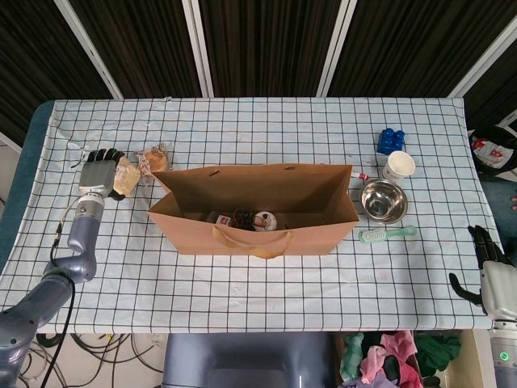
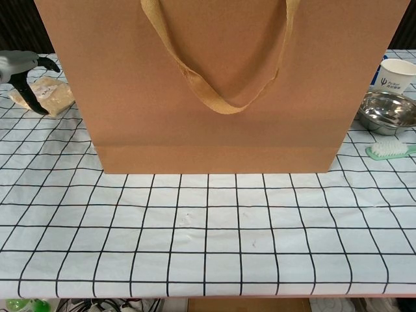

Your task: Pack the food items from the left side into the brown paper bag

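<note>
Bag point(image 1: 258, 212) stands to the right of my left hand point(image 1: 100, 173), which reaches for the pale food packet point(image 1: 125, 175) at the bench's left side, so I judge this nearer hand must carry it rightward over the open top.

Not much can be read from here. The white cup point(image 2: 396, 74) by the steel bowl carries a small dark round logo with a line of tiny print beside it, too small to make out. The pale food packet point(image 1: 126, 175) by the left hand point(image 1: 98, 173) has a white sticker with a red mark, also unreadable. The bag point(image 2: 214, 84) is plain.
</note>
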You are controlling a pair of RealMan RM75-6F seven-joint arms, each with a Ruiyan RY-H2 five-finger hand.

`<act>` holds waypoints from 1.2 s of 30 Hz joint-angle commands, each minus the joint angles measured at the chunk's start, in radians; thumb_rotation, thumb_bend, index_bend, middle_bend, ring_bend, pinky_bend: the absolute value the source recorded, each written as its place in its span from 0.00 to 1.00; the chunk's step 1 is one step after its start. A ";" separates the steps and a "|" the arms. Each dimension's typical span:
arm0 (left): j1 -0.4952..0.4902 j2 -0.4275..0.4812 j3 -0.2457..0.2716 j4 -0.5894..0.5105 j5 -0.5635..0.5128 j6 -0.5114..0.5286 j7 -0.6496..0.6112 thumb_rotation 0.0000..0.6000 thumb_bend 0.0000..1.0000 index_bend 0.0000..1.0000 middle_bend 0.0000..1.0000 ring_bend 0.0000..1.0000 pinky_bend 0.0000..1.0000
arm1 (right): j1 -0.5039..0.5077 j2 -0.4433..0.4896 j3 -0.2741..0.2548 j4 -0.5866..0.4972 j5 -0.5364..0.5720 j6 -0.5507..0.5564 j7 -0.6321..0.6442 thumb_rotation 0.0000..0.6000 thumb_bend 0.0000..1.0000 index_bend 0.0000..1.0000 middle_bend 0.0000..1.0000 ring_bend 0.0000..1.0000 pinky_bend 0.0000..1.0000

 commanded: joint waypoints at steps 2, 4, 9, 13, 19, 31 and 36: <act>-0.016 -0.052 -0.002 0.096 0.040 -0.049 -0.073 1.00 0.04 0.14 0.07 0.00 0.05 | -0.001 0.000 -0.001 0.000 -0.002 0.001 0.000 1.00 0.27 0.03 0.04 0.14 0.27; -0.020 -0.064 -0.002 0.122 0.051 -0.060 -0.091 1.00 0.05 0.14 0.07 0.00 0.05 | -0.001 0.001 -0.001 0.000 -0.002 0.002 0.001 1.00 0.27 0.03 0.04 0.14 0.27; -0.028 -0.104 0.013 0.204 0.089 -0.096 -0.092 1.00 0.14 0.14 0.09 0.00 0.06 | -0.001 0.001 0.000 0.000 -0.004 0.002 0.001 1.00 0.27 0.03 0.04 0.15 0.27; -0.029 -0.130 0.012 0.247 0.105 -0.092 -0.077 1.00 0.24 0.16 0.17 0.05 0.15 | -0.002 0.001 -0.001 -0.001 -0.005 0.004 0.002 1.00 0.27 0.03 0.04 0.15 0.27; -0.023 -0.165 -0.008 0.307 0.105 -0.066 -0.025 1.00 0.41 0.28 0.34 0.24 0.36 | -0.003 0.001 -0.001 -0.002 -0.012 0.008 0.010 1.00 0.27 0.03 0.05 0.15 0.28; -0.012 -0.126 -0.050 0.243 0.110 0.041 0.016 1.00 0.56 0.45 0.57 0.48 0.61 | -0.001 -0.001 0.001 0.000 -0.011 0.005 0.018 1.00 0.27 0.03 0.05 0.15 0.28; 0.032 -0.032 -0.056 0.059 0.147 0.263 0.026 1.00 0.59 0.53 0.64 0.53 0.66 | -0.001 0.002 0.002 -0.005 -0.008 0.001 0.027 1.00 0.27 0.03 0.05 0.15 0.28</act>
